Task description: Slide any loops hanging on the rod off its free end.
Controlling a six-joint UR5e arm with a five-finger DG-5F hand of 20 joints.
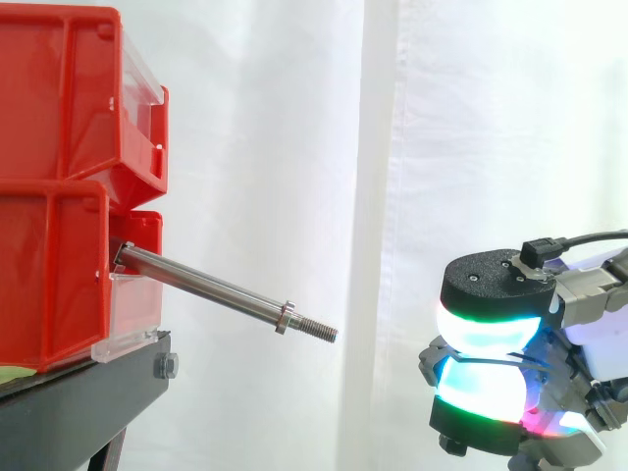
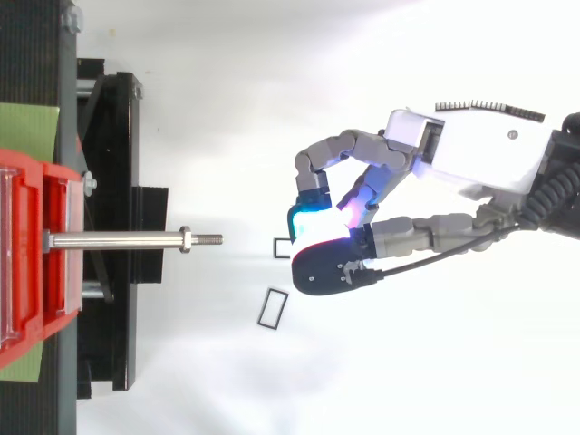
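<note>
Hand (image 2: 453, 154), curled empty with pads (image 1: 486, 329) pressed together, is held well apart from the bare rod (image 1: 211, 287); two loops (image 2: 271, 308) lie off it; only a clear withdrawal seems needed.

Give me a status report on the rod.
Robot hand stands off the rod. Rod bare. Two black loops off it. Nothing in the way.

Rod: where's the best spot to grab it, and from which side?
Probably grip the rod on its smooth shaft between the lower bin and the nut, closing across it from above. It's a thin cylinder sloping down toward the free end. Past the nut it's short thread, and the bin blocks the base.
</note>
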